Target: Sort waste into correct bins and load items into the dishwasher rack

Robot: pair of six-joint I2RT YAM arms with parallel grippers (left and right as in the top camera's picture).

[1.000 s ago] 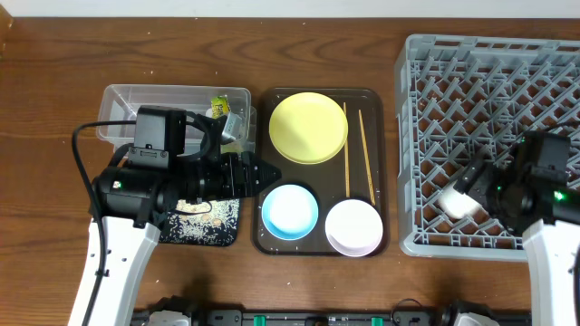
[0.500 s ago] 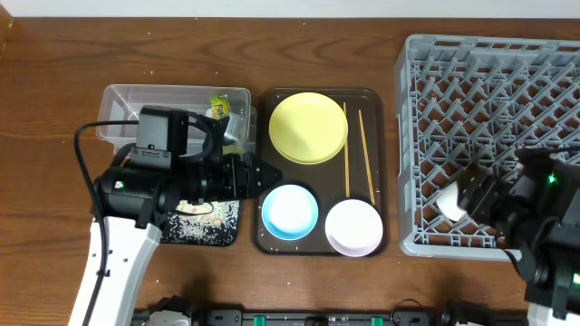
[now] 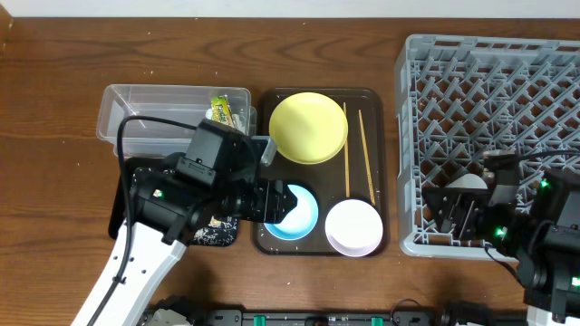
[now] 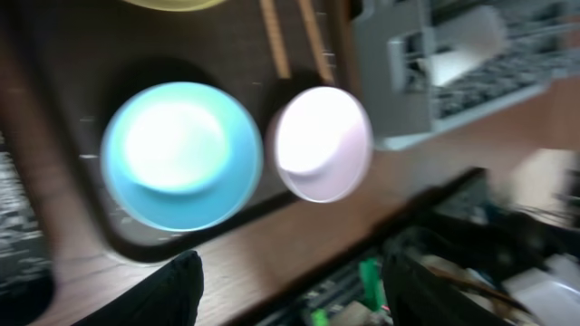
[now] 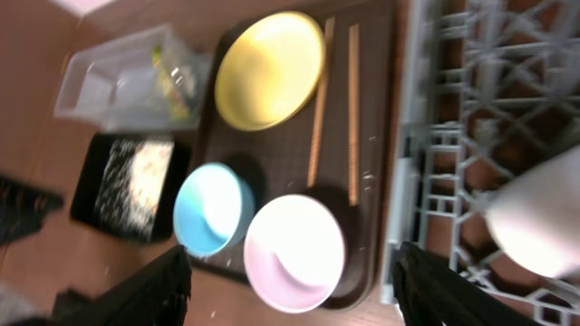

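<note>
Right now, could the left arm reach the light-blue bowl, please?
Probably yes: the left gripper hangs open above the light-blue bowl, which sits uncovered on the brown tray.

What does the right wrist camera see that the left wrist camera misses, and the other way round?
Only the right wrist view shows the clear tub with the wrapper inside it. Only the left wrist view shows the table's near edge and some blurred gear beyond it. Both show the blue bowl and pink bowl side by side, the chopsticks (only their ends in the left wrist view) and part of the rack.
</note>
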